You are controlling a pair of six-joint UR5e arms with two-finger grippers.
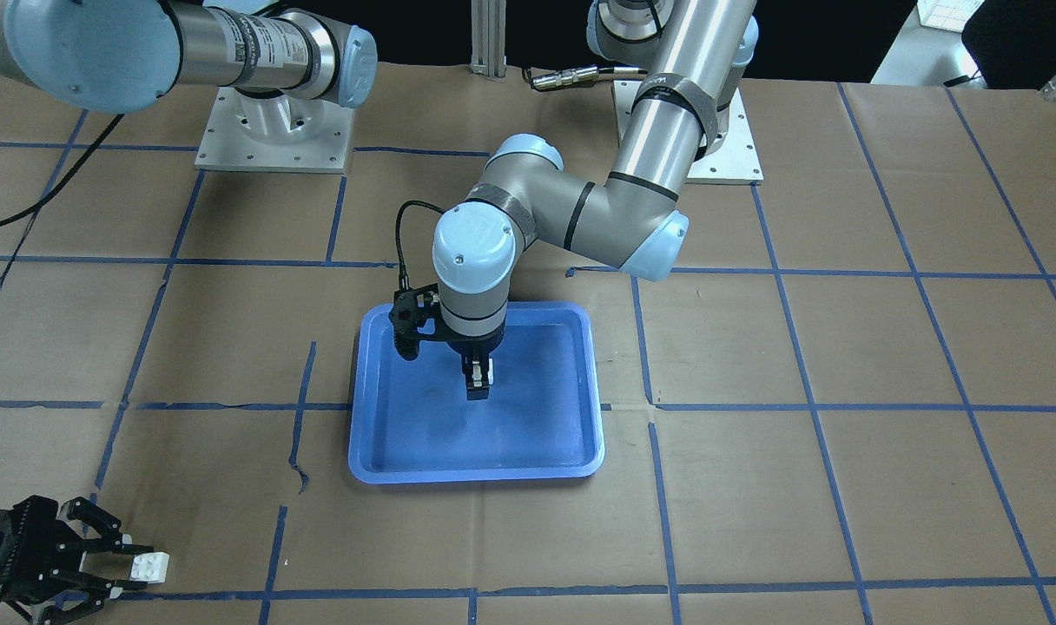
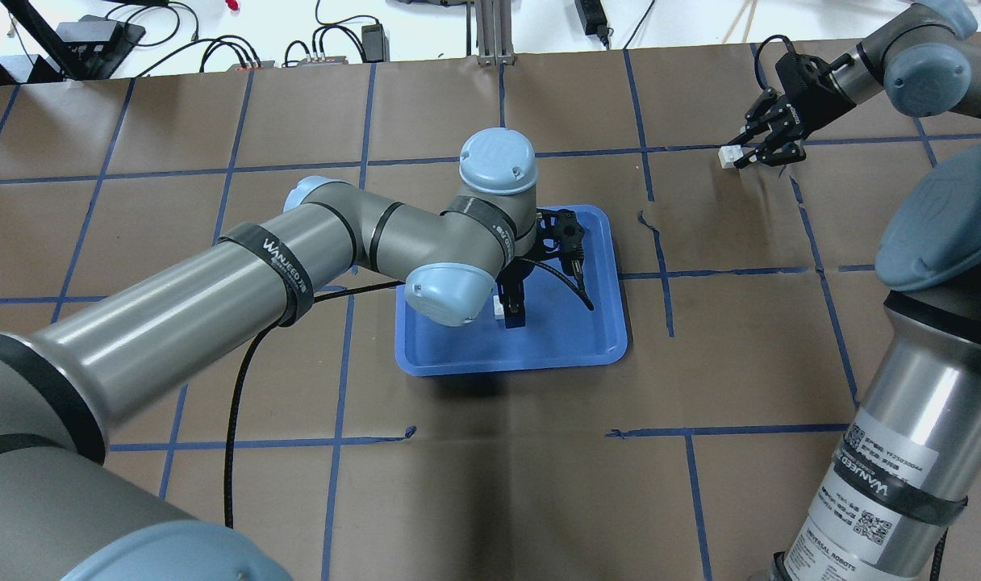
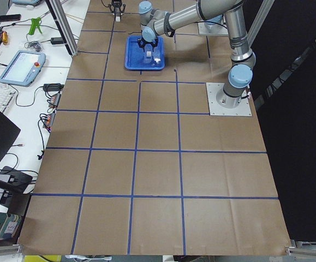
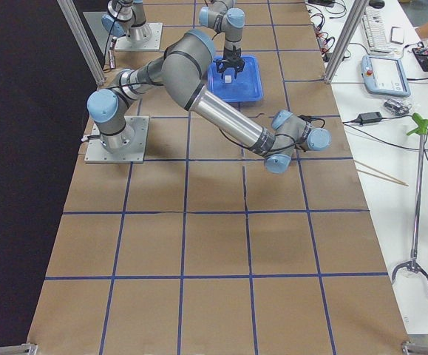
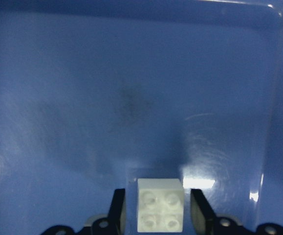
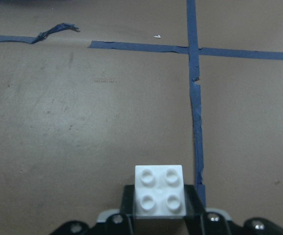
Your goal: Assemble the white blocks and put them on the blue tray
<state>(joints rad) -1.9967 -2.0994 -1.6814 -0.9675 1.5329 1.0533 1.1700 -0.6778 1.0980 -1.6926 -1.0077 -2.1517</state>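
Currently the left hand [image 1: 479, 382] points straight down over the middle of the blue tray [image 1: 424, 434]. Its fingers [image 5: 118, 211] closely flank one white block [image 5: 161, 204], which sits just over or on the tray floor. Thin dark slits show on both sides, so the block is not pinched.

The right hand [image 2: 750, 153] is low at the far table [image 2: 539, 484] corner, well apart from the tray. It is clamped on the second white block [image 6: 160, 191], whose studs face its wrist camera.

Judgement: the first block is stationed in the tray as the base, so joining there would also finish placement. The blocks are not yet assembled.

Risk: stud misalignment when the second block is pressed on.
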